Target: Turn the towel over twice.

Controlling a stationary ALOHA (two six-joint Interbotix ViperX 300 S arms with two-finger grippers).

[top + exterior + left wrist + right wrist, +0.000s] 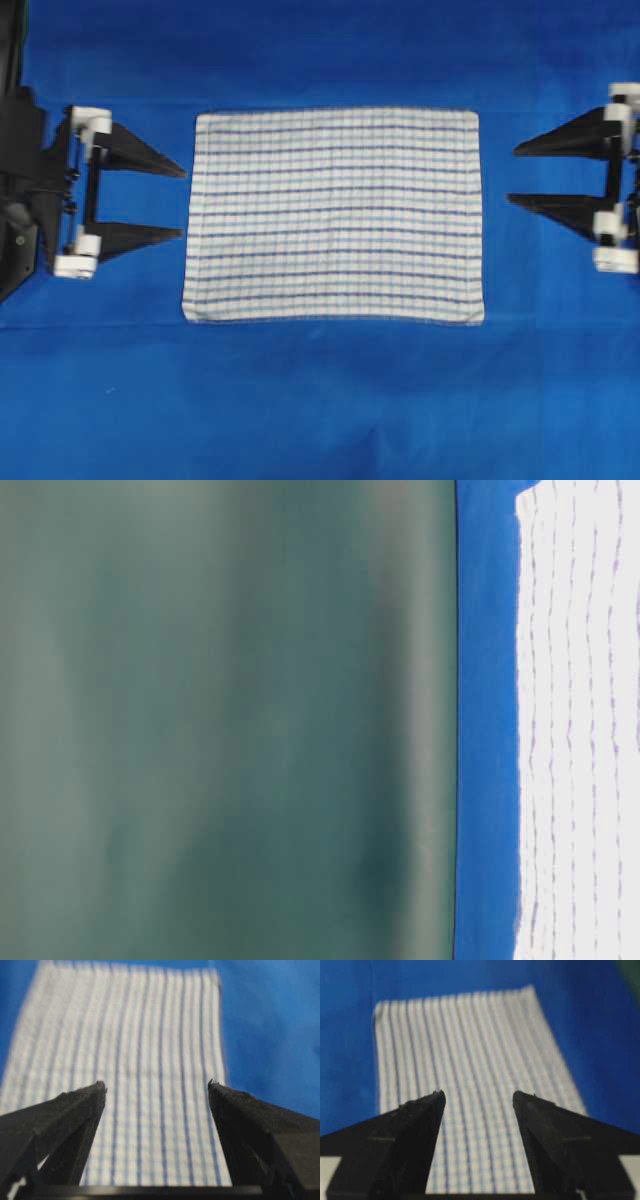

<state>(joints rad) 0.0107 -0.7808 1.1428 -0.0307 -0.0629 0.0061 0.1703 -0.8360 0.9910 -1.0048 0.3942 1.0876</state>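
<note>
The towel lies flat and spread out in the middle of the blue table cover, white with dark blue stripes and faint checks. At its left short edge, my left gripper stands open, fingertips just short of the cloth, nothing between them. My right gripper is open too, a little way off the right short edge, towards its far half. From the left wrist, the towel stretches away between the black fingers. The right wrist view has the towel ahead of the open gripper. At table level the towel lies flat.
The blue table cover runs wide on every side of the towel, with broad bare room at the front and back. A dark green wall stands behind the table. Part of the left arm's black body sits at the table's left edge.
</note>
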